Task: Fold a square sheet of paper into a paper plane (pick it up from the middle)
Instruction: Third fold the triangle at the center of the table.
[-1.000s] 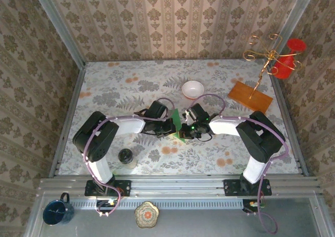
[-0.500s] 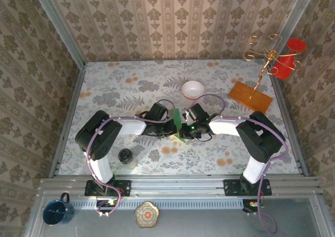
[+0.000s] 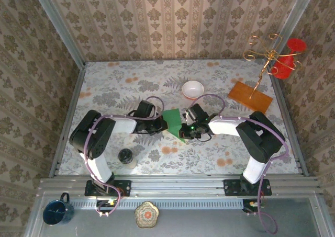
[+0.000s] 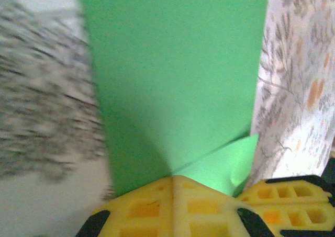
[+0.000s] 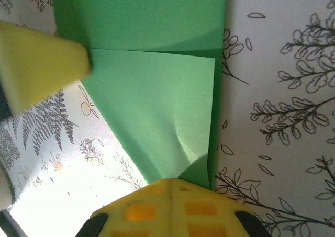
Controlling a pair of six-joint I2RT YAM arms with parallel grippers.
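Square sheet of paper (image 3: pixel 171 121), part-folded: left hand (image 3: pixel 158 124) is sliding its shut fingertips over it, right hand (image 3: pixel 183 128) is still on it, both arms reaching low, inward.

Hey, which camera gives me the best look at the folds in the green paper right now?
The right wrist view: the green paper sits up close there, with a folded triangular flap and its crease edges plain. The left wrist view shows mostly one flat green panel and a small flap. The top view shows it small and distant.

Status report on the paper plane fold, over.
Shut, touching the green paper: left claw, right claw. Paper partly folded, spanning between them. The white bowl sits apart.
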